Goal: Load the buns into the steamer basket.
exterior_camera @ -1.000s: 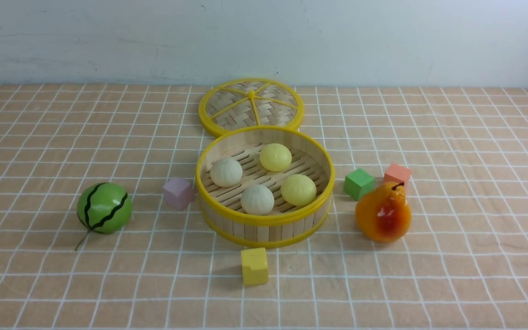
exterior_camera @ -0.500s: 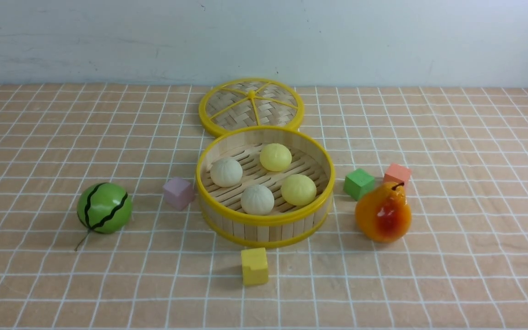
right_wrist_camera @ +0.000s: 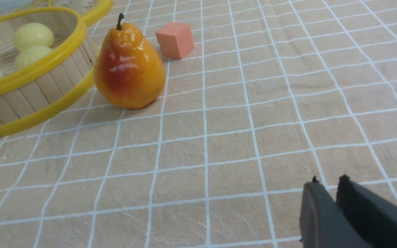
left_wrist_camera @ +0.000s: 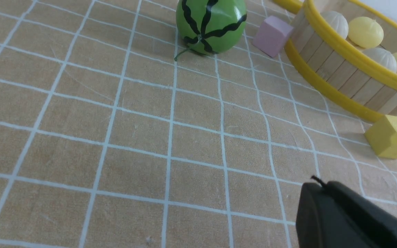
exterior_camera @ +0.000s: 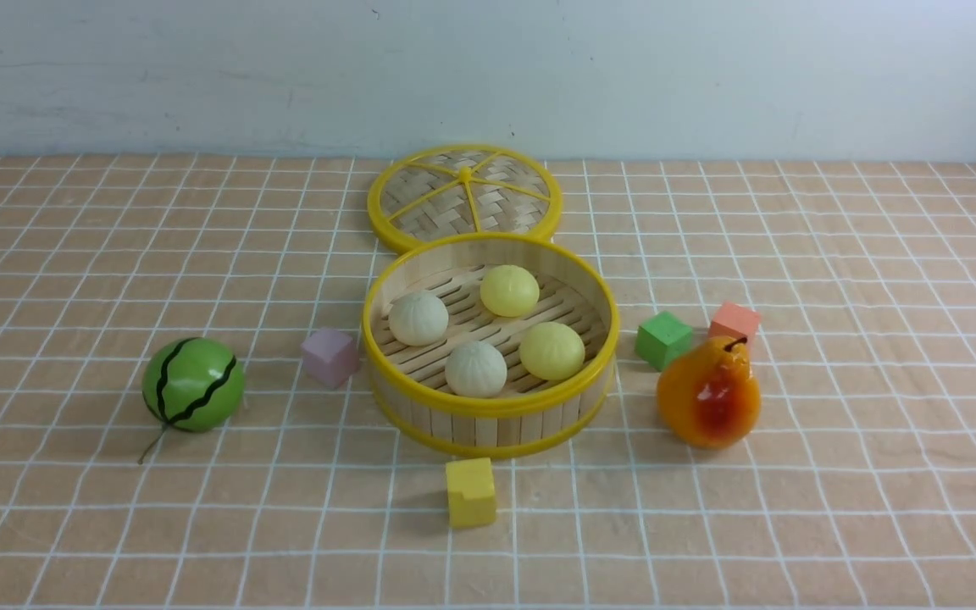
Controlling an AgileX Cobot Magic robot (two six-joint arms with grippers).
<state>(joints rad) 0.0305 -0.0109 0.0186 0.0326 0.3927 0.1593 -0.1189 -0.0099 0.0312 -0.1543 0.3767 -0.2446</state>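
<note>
All four buns lay inside the steamer basket at the middle of the counter: an off-white bun at the left, a second off-white bun at the near side, a pale yellow bun at the far side, and another pale yellow bun at the right. They sat on the slatted floor, close together; whether any two touched was not clear. No bun was seen outside on the counter.

In my judgement the loading step was done and the task seemed to be at its end. Neither arm showed in the front view. The left claw hung above bare counter, near the yellow cube and well apart from the watermelon toy; it was clenched and empty. The right claw hung above bare counter, well apart from the pear; only a thin gap showed between its jaws, so I cannot tell if it was released or clenched, but it grasped nothing.

The next move probably calls only for keeping both arms away from the basket, so that nothing is knocked. The woven lid lay flat just behind the basket, on its far side; the task does not ask for it.
</note>
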